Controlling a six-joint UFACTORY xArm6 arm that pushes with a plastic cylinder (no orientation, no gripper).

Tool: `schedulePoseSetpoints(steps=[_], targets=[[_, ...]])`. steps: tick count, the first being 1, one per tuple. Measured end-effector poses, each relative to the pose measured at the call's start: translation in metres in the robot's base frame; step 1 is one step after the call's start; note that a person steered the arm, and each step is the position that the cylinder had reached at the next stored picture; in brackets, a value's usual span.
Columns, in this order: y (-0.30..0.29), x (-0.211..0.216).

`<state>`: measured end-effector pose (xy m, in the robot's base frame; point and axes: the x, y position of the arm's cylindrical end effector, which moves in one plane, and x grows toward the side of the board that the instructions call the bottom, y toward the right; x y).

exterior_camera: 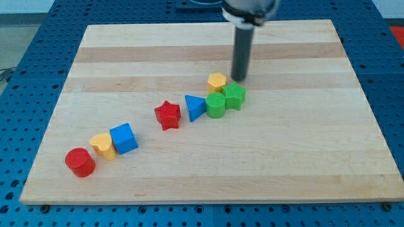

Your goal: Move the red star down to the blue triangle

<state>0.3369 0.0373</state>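
The red star (168, 115) lies near the middle of the wooden board (284, 151). The blue triangle (194, 107) lies just to its right, a small gap between them. My tip (239, 79) is above and to the right of both, just above the green star (235, 96) and to the right of the yellow hexagon (217, 81). It touches neither the red star nor the blue triangle.
A green cylinder (216, 106) sits against the blue triangle's right side, touching the green star. At the lower left lie a blue cube (124, 138), a yellow heart (102, 146) and a red cylinder (80, 162) in a row.
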Motion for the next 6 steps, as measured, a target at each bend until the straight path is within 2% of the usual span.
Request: schedulePoseSetpoints(steps=[1, 2, 3, 5, 6], targets=[[-0.025, -0.021], [-0.029, -0.021], [-0.109, 0.048], [-0.126, 0.060], [-0.166, 0.091]])
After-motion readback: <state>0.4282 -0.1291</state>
